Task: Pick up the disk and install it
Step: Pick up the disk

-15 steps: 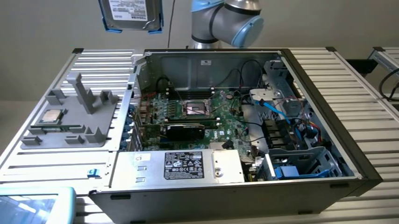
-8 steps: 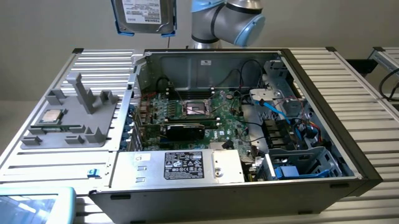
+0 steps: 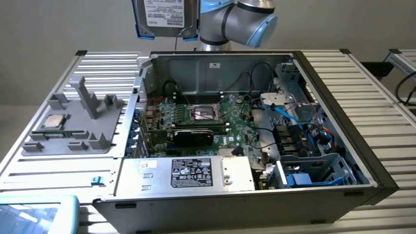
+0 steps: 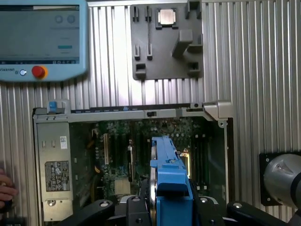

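Disk (image 3: 165, 18), white label toward me, stands upright at the top edge of the exterior view, just beside the arm's wrist joint (image 3: 237, 19) and well above the open computer case (image 3: 215, 73). In the wrist view I see the gripper (image 4: 171, 207) clamped on the disk's blue bracket (image 4: 170, 174), which is edge-on over the motherboard (image 4: 117, 150). Outside the case, the grey tray (image 4: 160, 61) with the processor chip (image 4: 165, 17) lies on the ribbed table (image 4: 254, 56).

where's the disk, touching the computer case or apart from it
Apart. The exterior view shows the disk hanging above the computer case, with bare wall visible between its lower edge and the case's top rim.
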`<state>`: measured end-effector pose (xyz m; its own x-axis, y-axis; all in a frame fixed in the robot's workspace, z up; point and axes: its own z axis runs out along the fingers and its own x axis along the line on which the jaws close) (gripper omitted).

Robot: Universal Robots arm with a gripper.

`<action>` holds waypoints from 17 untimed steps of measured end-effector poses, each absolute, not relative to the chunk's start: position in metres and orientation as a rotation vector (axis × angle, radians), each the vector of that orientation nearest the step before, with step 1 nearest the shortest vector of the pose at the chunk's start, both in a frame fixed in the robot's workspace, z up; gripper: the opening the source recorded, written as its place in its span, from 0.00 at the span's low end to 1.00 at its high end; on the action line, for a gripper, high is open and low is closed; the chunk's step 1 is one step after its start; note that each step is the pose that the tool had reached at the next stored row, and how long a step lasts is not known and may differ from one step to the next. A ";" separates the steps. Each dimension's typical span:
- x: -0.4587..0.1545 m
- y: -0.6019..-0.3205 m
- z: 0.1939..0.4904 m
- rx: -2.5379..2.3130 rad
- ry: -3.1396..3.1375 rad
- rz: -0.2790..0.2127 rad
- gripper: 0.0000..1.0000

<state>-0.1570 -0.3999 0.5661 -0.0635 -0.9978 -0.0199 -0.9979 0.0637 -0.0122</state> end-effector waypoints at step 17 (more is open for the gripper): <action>-0.111 -0.426 0.566 -2.136 2.277 0.017 0.37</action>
